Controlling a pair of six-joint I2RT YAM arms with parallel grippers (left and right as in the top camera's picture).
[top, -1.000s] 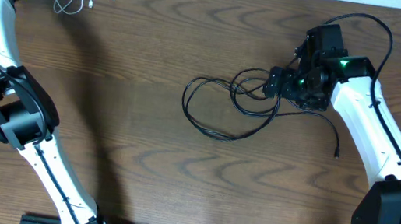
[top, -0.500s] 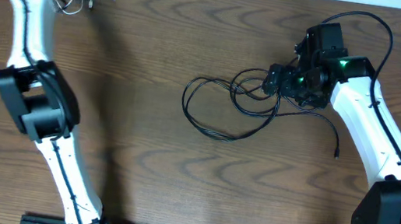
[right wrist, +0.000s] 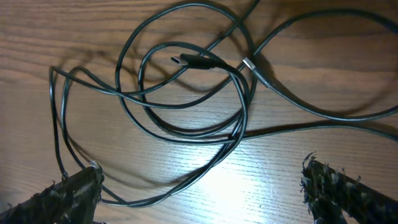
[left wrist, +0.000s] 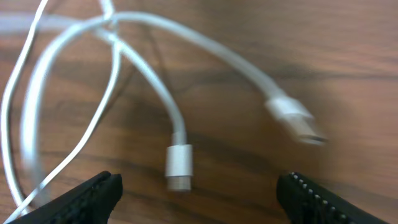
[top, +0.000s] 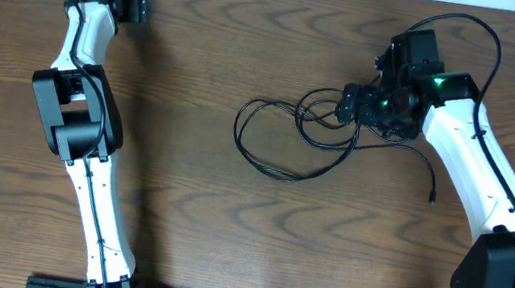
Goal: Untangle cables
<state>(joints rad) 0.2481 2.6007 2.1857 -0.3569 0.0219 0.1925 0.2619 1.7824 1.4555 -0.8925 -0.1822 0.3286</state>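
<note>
Far left, at the back edge of the surface (top: 222, 250), the left pincer (left wrist: 199, 202) hangs wide over the white cable (left wrist: 149, 81), gripping nothing. Over to the right, the black cables (top: 278, 142) sprawl in overlapping loops, and the right pincer (right wrist: 205, 193) is spread wide above them, empty.

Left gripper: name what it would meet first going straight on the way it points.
Probably the white cable, at the plug end lying between the left gripper's spread jaws; depth is unclear.
</note>
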